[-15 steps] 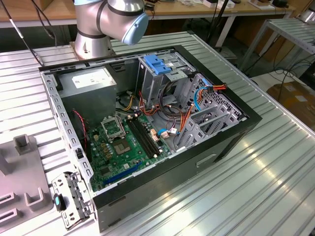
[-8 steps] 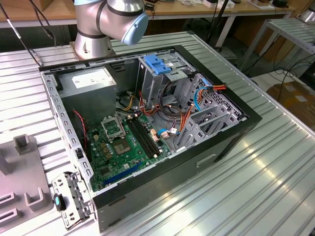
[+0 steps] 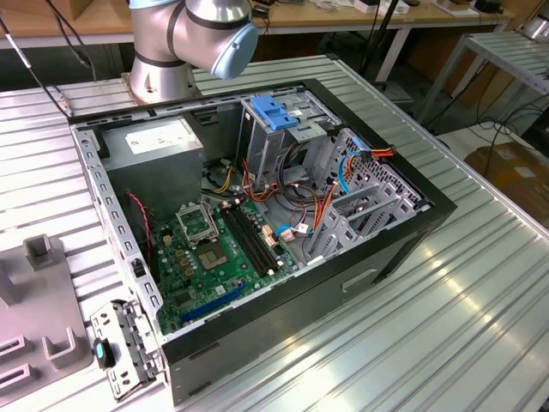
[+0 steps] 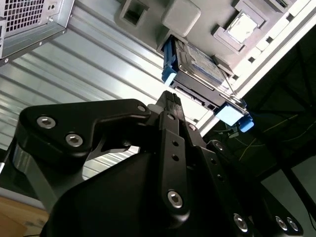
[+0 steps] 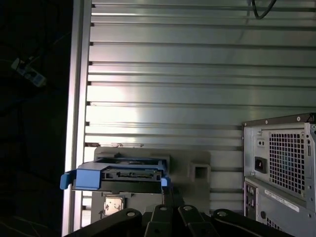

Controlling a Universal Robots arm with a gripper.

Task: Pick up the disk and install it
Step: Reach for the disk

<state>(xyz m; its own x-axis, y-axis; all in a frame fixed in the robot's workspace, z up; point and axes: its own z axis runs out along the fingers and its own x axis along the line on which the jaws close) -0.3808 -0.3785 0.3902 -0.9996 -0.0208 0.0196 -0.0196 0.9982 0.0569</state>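
The disk (image 5: 131,174) is a flat grey drive in a blue plastic carrier frame (image 5: 86,177). It rests at the edge of a grey holder block (image 5: 200,168) on the ribbed metal table, close to the table's edge. In the second wrist view the disk (image 4: 197,66) shows its labelled face, with blue carrier ends (image 4: 232,116) at either side. My gripper (image 4: 170,101) hangs a short way off the disk and points at it without touching it. Its black body (image 5: 170,217) also stands in the foreground of the first wrist view.
An open computer case (image 3: 403,232) lies on the table, with a motherboard (image 3: 214,249), a grey power supply box (image 3: 159,142) and a metal drive cage with a blue top (image 3: 274,112). The case's rear panel (image 5: 281,168) stands beside the holder. The arm's base (image 3: 163,69) is behind the case.
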